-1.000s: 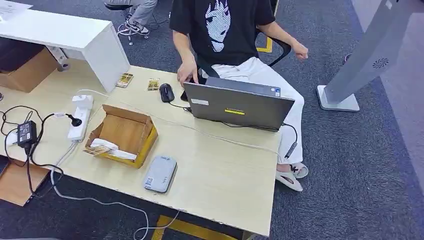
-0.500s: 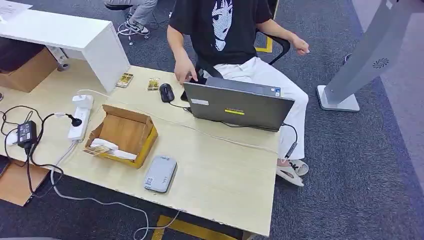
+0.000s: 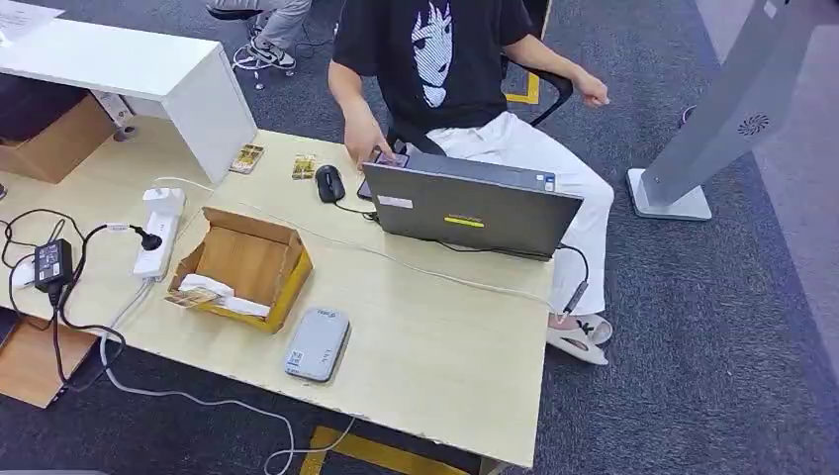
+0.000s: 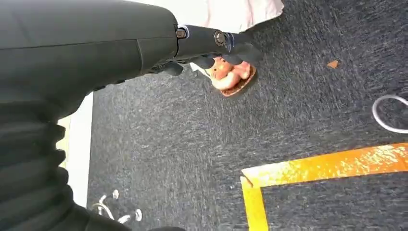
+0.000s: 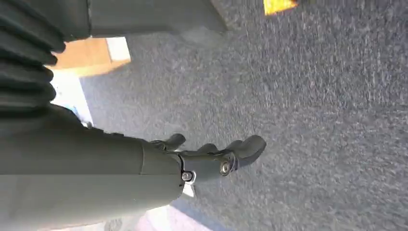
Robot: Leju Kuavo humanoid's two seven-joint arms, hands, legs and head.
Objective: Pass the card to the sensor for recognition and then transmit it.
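A grey flat card sensor [image 3: 317, 343] lies near the front edge of the light wooden table [image 3: 435, 346]. Beside it stands an open cardboard box [image 3: 242, 267] holding a patterned card [image 3: 193, 295] and white paper. Two more patterned cards [image 3: 247, 156] [image 3: 304, 166] lie at the far side of the table. My left hand [image 4: 211, 48] hangs over the grey carpet with its fingers apart and nothing in them. My right hand [image 5: 216, 154] also hangs above the carpet, fingers loosely extended and holding nothing.
A person [image 3: 445, 59] sits behind an open laptop [image 3: 470, 203], one hand at its keyboard edge. A mouse [image 3: 329, 183], a power strip [image 3: 158, 233] and cables [image 3: 59, 287] are on the table. A white desk [image 3: 148, 69] stands far left, a grey kiosk stand [image 3: 712, 129] right.
The person has shifted a little in the chair and kept a hand at the laptop's edge. My hands and the things on the table have not moved.
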